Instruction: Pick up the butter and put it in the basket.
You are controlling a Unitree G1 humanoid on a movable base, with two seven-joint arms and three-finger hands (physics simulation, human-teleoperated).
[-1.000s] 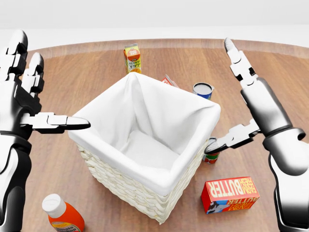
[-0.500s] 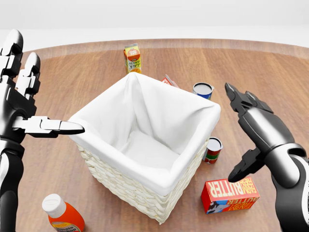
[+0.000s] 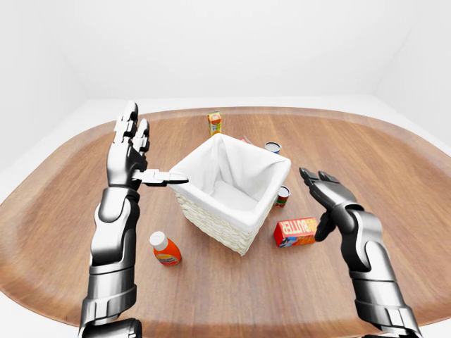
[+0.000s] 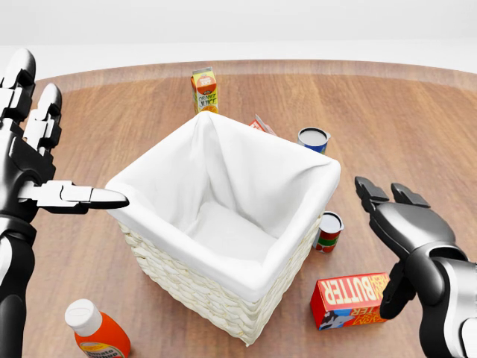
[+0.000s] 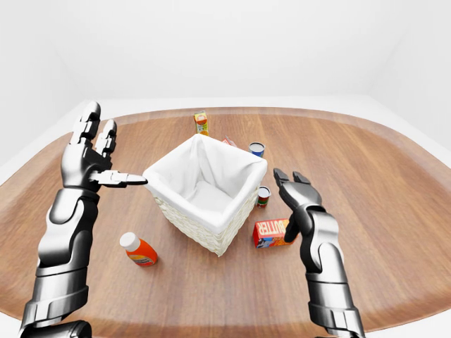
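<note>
Red rectangular butter box point(image 4: 355, 300) flat on rectangular wooden table point(image 3: 423, 211), beside white-lined wicker basket point(image 4: 223, 224). Right hand point(image 4: 399, 231) open, just above. Left hand point(image 4: 33, 149) open, raised. Small red can point(image 4: 328, 232), orange bottle point(image 4: 97, 330) nearby.

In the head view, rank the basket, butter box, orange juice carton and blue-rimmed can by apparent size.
1. Basket, by far the largest.
2. Butter box.
3. Orange juice carton, though it sits farther up the view, so distance may shrink it.
4. Blue-rimmed can, partly hidden behind the basket.
</note>
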